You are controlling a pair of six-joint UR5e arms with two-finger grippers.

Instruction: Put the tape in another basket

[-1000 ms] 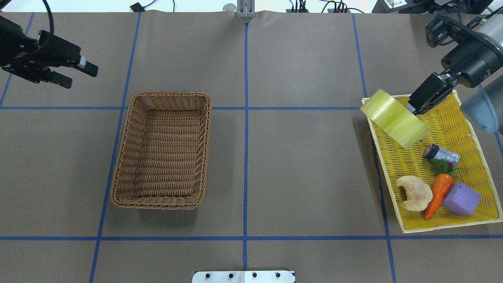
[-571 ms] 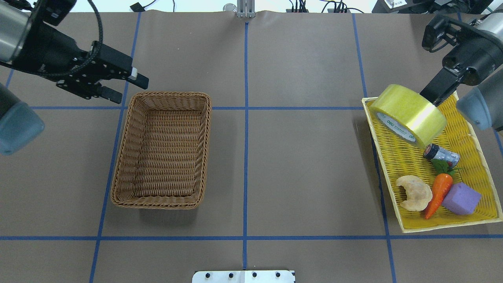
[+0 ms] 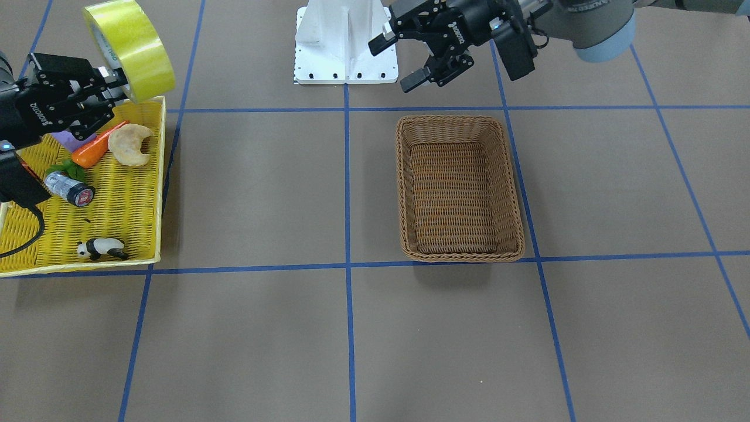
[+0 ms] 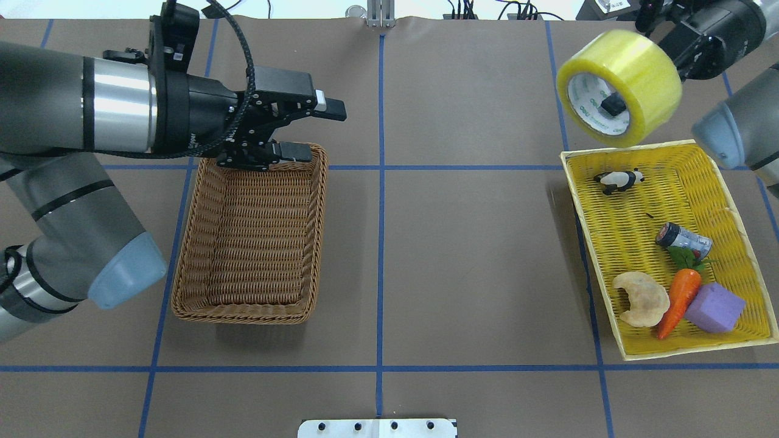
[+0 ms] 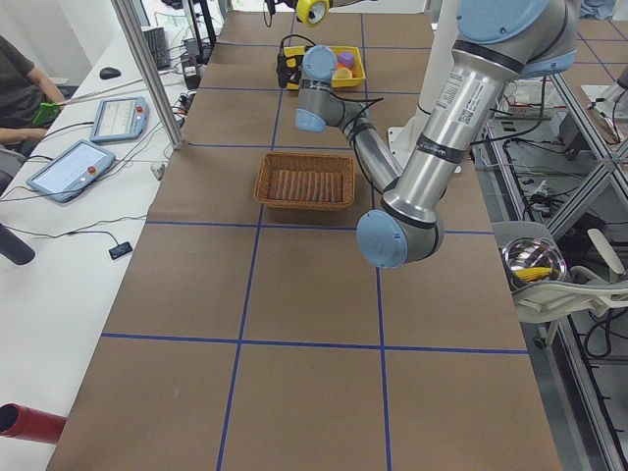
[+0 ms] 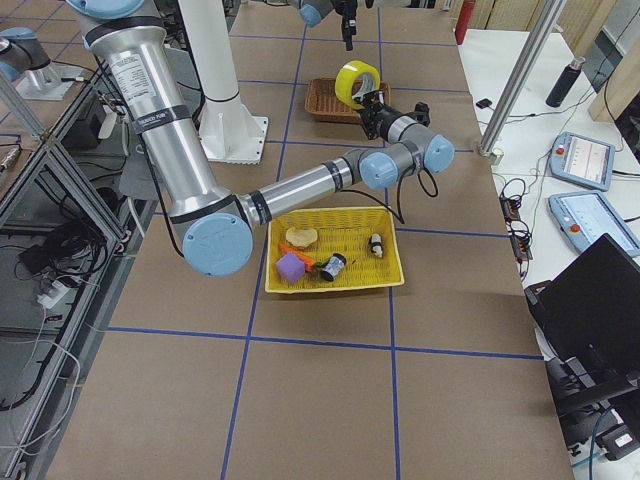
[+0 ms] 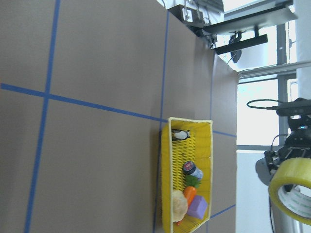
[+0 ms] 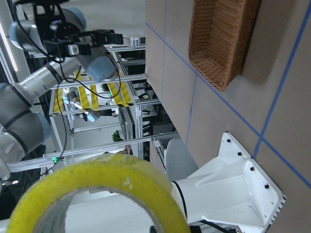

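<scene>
I am carrying the tape (image 4: pixel 618 85) from the right end of the worktop toward the basket (image 4: pixel 249 315), which is sitting left of centre, well apart from it. The roll is hanging high over the right end, above the tray (image 4: pixel 633 354) by my reading, touching nothing but the right gripper (image 3: pixel 116 82). That claw is clamped on the roll's wall, with one finger (image 4: pixel 611 104) showing inside the white core and the other hidden behind the yellow winding. The grip looks thin and off-centre, so I am judging the roll could swing or slip. I am planning a slow, level traverse at this height, lowering only once the roll is over the woven floor, then releasing low so it does not bounce out. The left gripper (image 4: pixel 313 131) is hovering above the basket, jaws apart and empty, pointing toward the right end, so a mid-table hand-over looks likely. If so, I am wanting it closed on the opposite wall before the right one lets go. Pose: the right arm is reaching in from the right edge, wrist turned so the roll's axis is lying near level, core facing leftward. The left forearm is stretching level from the left edge.
</scene>
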